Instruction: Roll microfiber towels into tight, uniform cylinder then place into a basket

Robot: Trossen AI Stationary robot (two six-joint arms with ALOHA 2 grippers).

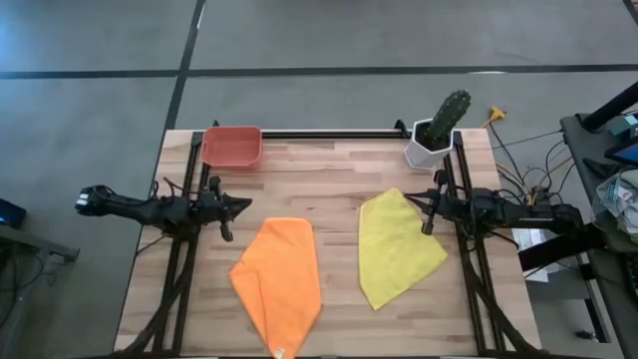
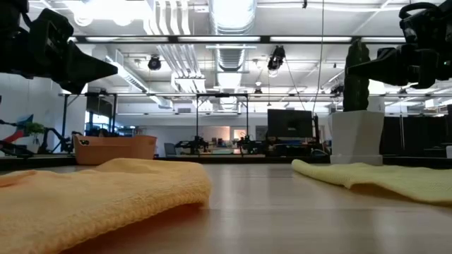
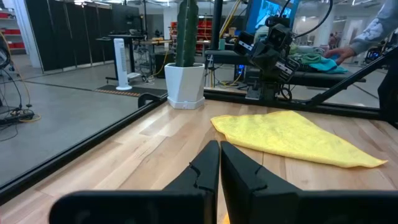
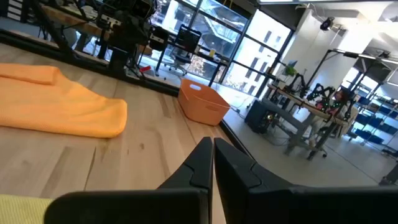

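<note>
**Bench stock: two towels unrolled, basket empty**

While both arms wait at the bench (image 1: 329,170) sides, nothing is rolled. Orange towel (image 1: 278,284): flat, near edge, left of centre, one corner over the edge. Yellow towel (image 1: 398,248): flat, right of centre, partly folded. Basket (image 1: 231,146): far left corner, nothing visible inside. Cactus pot (image 1: 436,133): far right corner, near the yellow towel. Left gripper (image 1: 239,206): closed, empty, just beside the orange towel. Right gripper (image 1: 428,202): closed, empty, above the yellow towel's edge.

Risks, as judged: soft cloth may bunch or slide and roll loose or uneven; the overhanging orange corner could drag that towel off the bench; a sweep near the yellow towel might tip the pot.

Markings: none legible.
</note>
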